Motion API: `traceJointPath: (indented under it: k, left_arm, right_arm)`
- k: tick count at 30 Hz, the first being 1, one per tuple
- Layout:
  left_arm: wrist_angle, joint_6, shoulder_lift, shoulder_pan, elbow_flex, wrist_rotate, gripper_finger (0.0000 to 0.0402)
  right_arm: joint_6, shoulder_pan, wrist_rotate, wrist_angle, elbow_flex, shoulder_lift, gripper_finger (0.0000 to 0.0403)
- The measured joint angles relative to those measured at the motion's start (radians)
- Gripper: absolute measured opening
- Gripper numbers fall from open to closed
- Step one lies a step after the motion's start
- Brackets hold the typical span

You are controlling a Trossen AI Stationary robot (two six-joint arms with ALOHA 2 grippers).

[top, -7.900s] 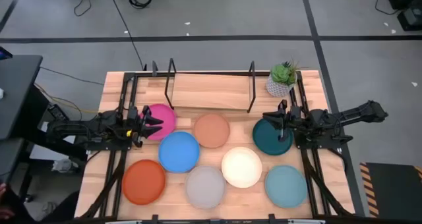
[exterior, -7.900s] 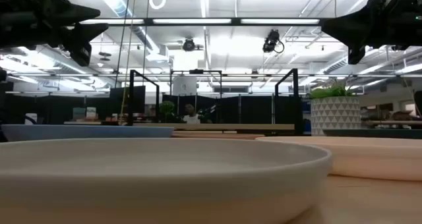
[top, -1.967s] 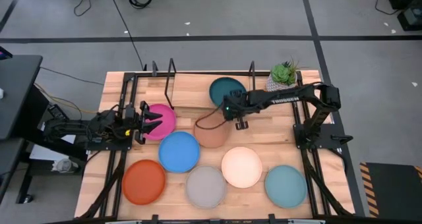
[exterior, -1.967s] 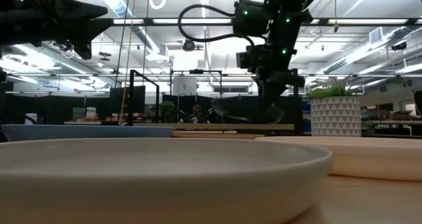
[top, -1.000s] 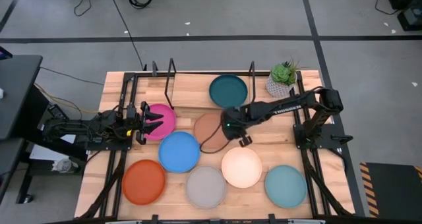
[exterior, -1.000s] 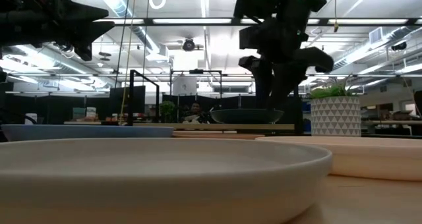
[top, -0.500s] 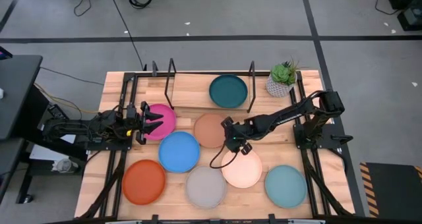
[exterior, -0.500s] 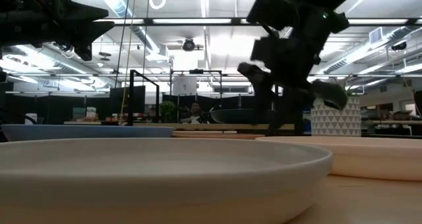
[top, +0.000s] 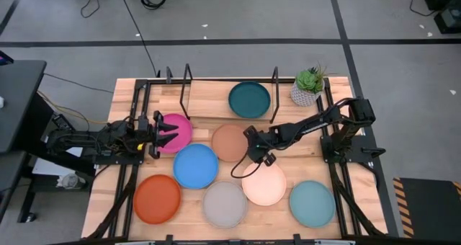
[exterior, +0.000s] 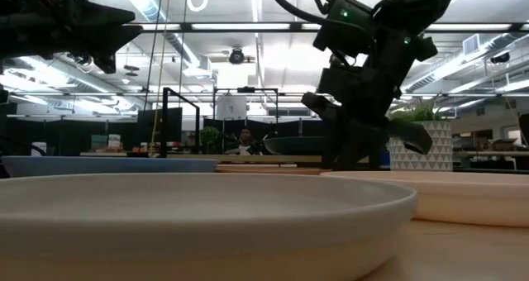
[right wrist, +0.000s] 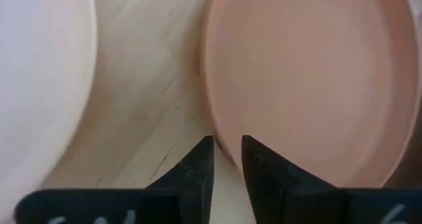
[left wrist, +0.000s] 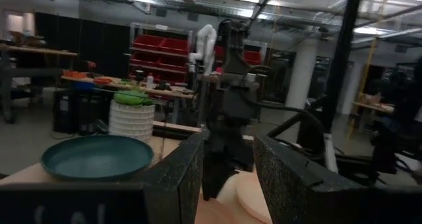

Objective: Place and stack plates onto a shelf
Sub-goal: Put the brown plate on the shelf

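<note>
The dark teal plate (top: 249, 99) lies flat on the shelf's plank (top: 212, 97) at the far edge, between black hoop uprights (top: 274, 94). The tan plate (top: 229, 142) lies flat on the table's middle. My right gripper (top: 253, 147) is down at its right rim, closing on it. My left gripper (top: 161, 130) is open and empty, hovering over the left edge of the pink plate (top: 176, 132). The blue (top: 195, 166), orange (top: 156, 198), grey (top: 225, 204), cream (top: 263, 182) and light blue (top: 312, 203) plates lie flat toward the near edge. My right gripper has the tan plate's rim (right wrist: 217, 135) between its two fingers, one finger (right wrist: 258, 168) over the plate's hollow and one (right wrist: 198, 165) outside over the table. The fingers come from above, slanting from the table's right. The plate lies flat on the table.
A potted plant (top: 308, 85) stands at the far right corner beside the shelf. The plates lie close together, the cream one just on the near side of my right gripper. Black rails (top: 134, 115) run along both sides of the table.
My right gripper, which has left the dark teal plate on the shelf, has moved toward the near edge and gone down beside the tan plate's right rim. The other plates have stayed in place.
</note>
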Motion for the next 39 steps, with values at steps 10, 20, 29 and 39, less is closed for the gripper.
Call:
traceJointPath:
  k: [10,20,29,39]
  left_arm:
    - [0.000,0.207,0.100,-0.028,0.037,0.086,0.0142]
    - [-0.001,0.479,0.386,-0.106,0.126,0.019,0.0142]
    - [0.036,0.750,0.683,-0.219,0.208,-0.190,0.0142]
    - [0.100,0.801,0.995,-0.264,0.360,-0.245,0.0142]
  right_arm:
    - [0.018,0.018,-0.032,-0.047,0.016,0.000,0.0014]
    - [0.142,0.058,-0.103,-0.293,0.188,-0.032,0.0011]
    - [0.289,0.000,-0.397,-0.285,0.265,-0.081,0.0011]
    - [0.377,-0.040,-0.511,-0.262,0.271,-0.081,0.0011]
